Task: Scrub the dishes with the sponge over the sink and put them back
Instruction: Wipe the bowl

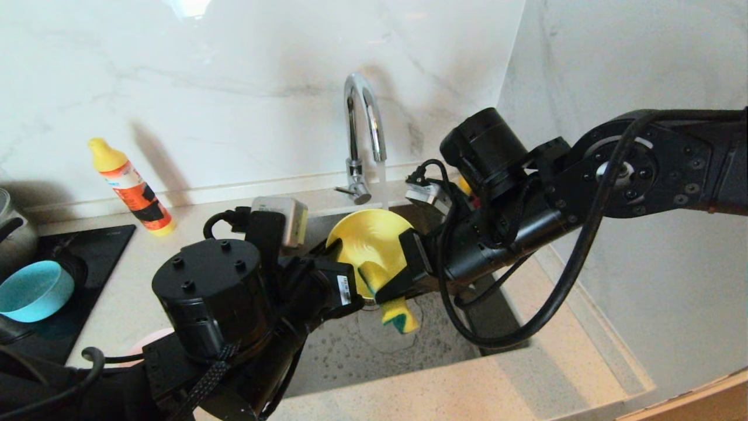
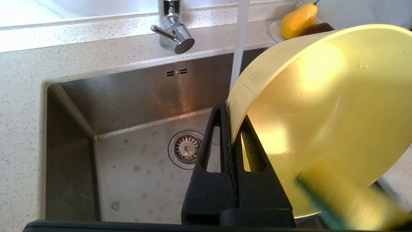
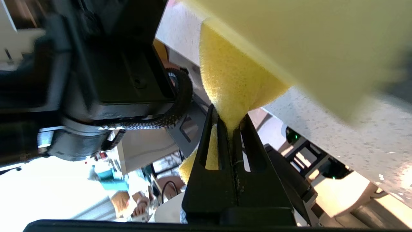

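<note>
Over the steel sink (image 1: 409, 351) my left gripper (image 1: 346, 279) is shut on the rim of the yellow bowl (image 1: 368, 245), which is tilted on edge with its inside toward the right arm. In the left wrist view the bowl (image 2: 325, 112) fills the right side, its rim pinched in the left gripper (image 2: 232, 112). My right gripper (image 1: 392, 290) is shut on the yellow sponge (image 1: 398, 316) with its green layer, held against the bowl's lower edge. The right wrist view shows the sponge (image 3: 228, 87) squeezed in the right gripper (image 3: 231, 124). A light blue bowl (image 1: 34, 290) sits on the black hob at far left.
Water runs from the chrome tap (image 1: 362, 134) behind the bowl. An orange-and-yellow detergent bottle (image 1: 131, 190) stands on the counter at back left. A pear on a white saucer (image 2: 297, 19) lies by the sink's far corner. The drain strainer (image 2: 186, 149) is below.
</note>
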Controlling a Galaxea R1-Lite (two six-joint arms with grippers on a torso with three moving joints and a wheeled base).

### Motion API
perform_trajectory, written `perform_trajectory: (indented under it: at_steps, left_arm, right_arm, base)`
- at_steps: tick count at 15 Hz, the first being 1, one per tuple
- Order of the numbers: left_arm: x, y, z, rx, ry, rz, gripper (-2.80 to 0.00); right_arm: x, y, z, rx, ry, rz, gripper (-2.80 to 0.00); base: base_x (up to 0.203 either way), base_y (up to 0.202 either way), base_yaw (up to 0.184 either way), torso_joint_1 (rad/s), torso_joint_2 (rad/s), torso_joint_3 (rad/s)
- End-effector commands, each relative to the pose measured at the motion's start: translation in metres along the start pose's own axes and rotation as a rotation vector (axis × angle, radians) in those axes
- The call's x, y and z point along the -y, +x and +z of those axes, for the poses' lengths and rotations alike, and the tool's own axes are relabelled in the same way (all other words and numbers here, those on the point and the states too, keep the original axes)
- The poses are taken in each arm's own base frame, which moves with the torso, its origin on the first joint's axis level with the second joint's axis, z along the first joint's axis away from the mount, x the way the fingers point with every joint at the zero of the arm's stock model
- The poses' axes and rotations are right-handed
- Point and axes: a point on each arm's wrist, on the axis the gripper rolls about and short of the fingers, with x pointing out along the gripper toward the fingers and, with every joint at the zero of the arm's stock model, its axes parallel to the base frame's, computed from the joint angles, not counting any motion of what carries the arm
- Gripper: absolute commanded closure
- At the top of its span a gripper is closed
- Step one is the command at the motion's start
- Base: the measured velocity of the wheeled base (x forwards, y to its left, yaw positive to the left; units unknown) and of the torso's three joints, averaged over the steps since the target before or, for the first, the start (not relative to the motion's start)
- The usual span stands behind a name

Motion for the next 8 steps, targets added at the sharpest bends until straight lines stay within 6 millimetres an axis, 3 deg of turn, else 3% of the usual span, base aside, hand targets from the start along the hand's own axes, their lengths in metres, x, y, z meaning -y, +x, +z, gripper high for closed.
perform_trajectory:
  at_steps: [1,8]
  left_arm:
    - [0.000,0.000,0.003,0.011,-0.004,0.003,0.00]
    - [0.000,0.000,0.001,0.007,0.000,0.003,0.00]
  right_arm:
    - [-0.002,-0.015,-0.001,0.025,0.002,0.005,0.00]
    - [0.002,-0.043,0.001,0.088,0.014,0.002,0.00]
  base:
    - [0.000,0.000,0.000,0.000,0.00,0.000]
    - [0.000,0.000,0.000,0.000,0.00,0.000]
